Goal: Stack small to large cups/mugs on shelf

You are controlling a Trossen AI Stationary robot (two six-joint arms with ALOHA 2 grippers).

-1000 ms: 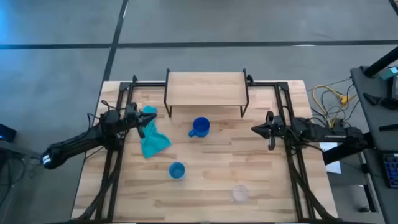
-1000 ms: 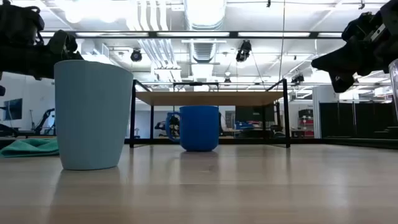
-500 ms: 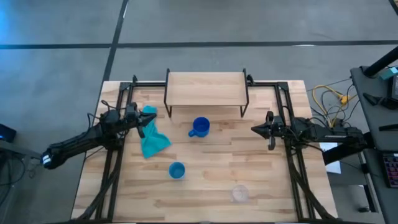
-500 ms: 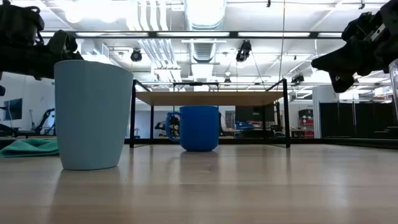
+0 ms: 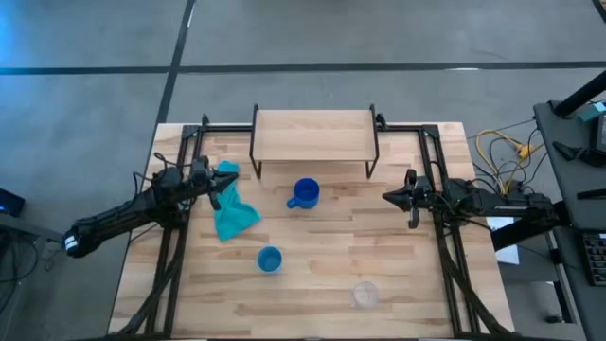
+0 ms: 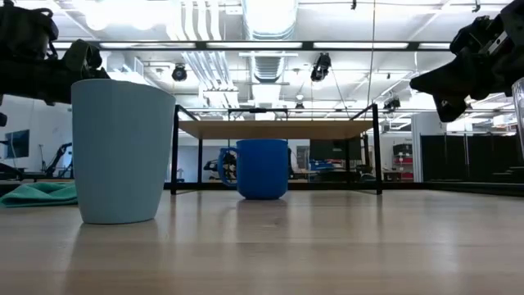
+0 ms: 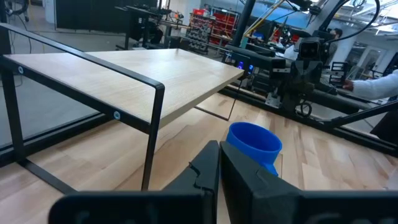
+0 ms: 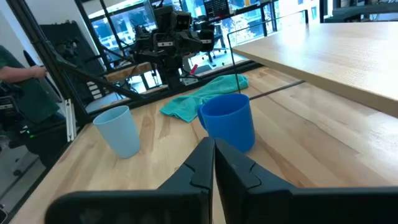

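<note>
Desk [image 5: 398, 284]: a butcher-block top seen from straight above; clock directions below are read on this overhead view, with 12 o'clock at the far edge.

Shelf [image 5: 312, 135]: a low light-wood board on thin black legs, at 12 o'clock on the desk, its long axis running from 9 to 3 o'clock. Nothing stands on it.

Royal-blue mug [image 5: 305, 192]: upright, mouth up, just in front of the shelf near the desk's middle. Its handle points toward 8 o'clock.

Light-blue cup [image 5: 269, 259]: upright, mouth up, at about 7 o'clock from the mug and well apart from it.

Clear cup [image 5: 365, 296]: upright near the desk's 5 o'clock edge, well apart from both other vessels.

Teal cloth [image 5: 231, 206]: crumpled, at 9 o'clock from the mug, its long axis running roughly from 12 to 6 o'clock.

Left pincer [image 5: 214, 186]: closed, fingers pressed together and holding nothing. It sits over the cloth's far end and points toward 3 o'clock.

Right pincer [image 5: 388, 197]: closed and empty, at 3 o'clock from the mug and well apart from it, pointing toward 9 o'clock.

Person [image 8: 18, 90]: partly visible beyond the desk in the right wrist view, in green.
</note>
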